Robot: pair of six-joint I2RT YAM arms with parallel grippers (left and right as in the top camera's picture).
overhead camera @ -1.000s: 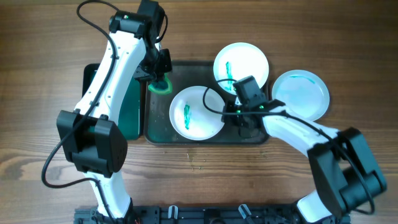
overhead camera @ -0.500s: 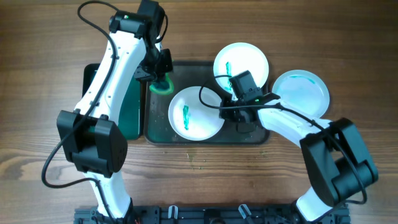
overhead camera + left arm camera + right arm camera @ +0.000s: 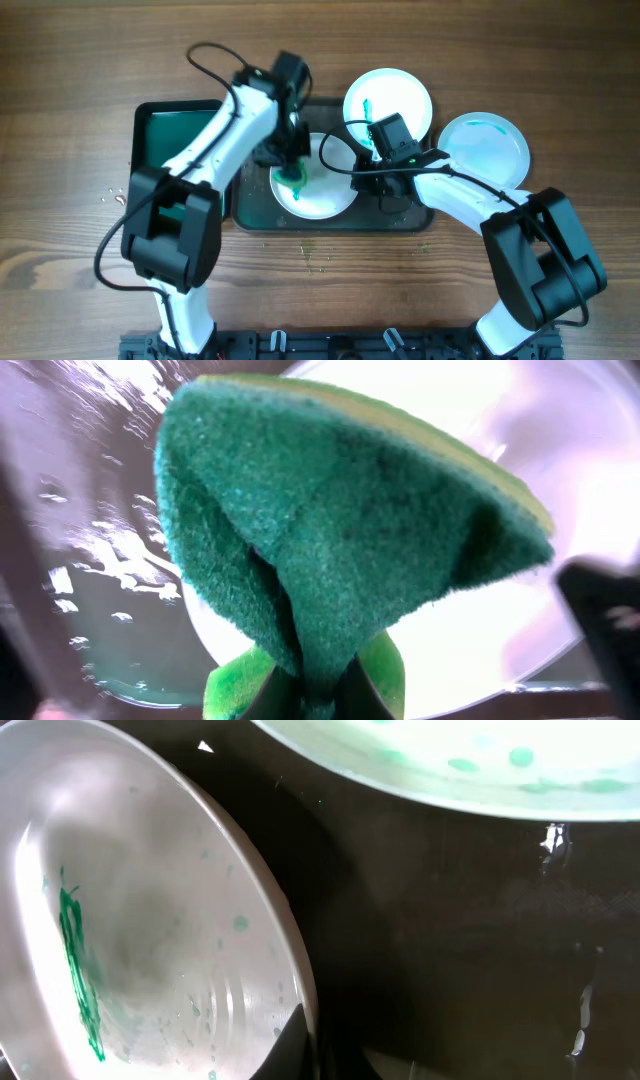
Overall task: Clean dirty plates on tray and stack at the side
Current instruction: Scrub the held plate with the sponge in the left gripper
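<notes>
A white plate (image 3: 327, 197) with a green streak lies in the dark tray (image 3: 258, 214). My left gripper (image 3: 290, 163) is shut on a green sponge (image 3: 293, 180) and lowers it over the plate's left part. In the left wrist view the sponge (image 3: 340, 530) fills the frame above the jaws (image 3: 320, 698), with the plate (image 3: 580, 450) behind it. My right gripper (image 3: 367, 180) is shut on this plate's right rim. The right wrist view shows one finger on each side of the rim (image 3: 318, 1055) and the streaked plate (image 3: 160, 910). A second streaked plate (image 3: 395, 95) sits at the tray's back.
A third plate (image 3: 490, 150) with green smears lies on the table right of the tray. A green bin (image 3: 165, 130) stands left of the tray. Water drops (image 3: 110, 196) and green specks (image 3: 315, 262) lie on the wooden table.
My left arm has swung from the tray's back left corner down and right, bringing the sponge over the front plate. My right gripper stayed at the plate's rim and holds there.
</notes>
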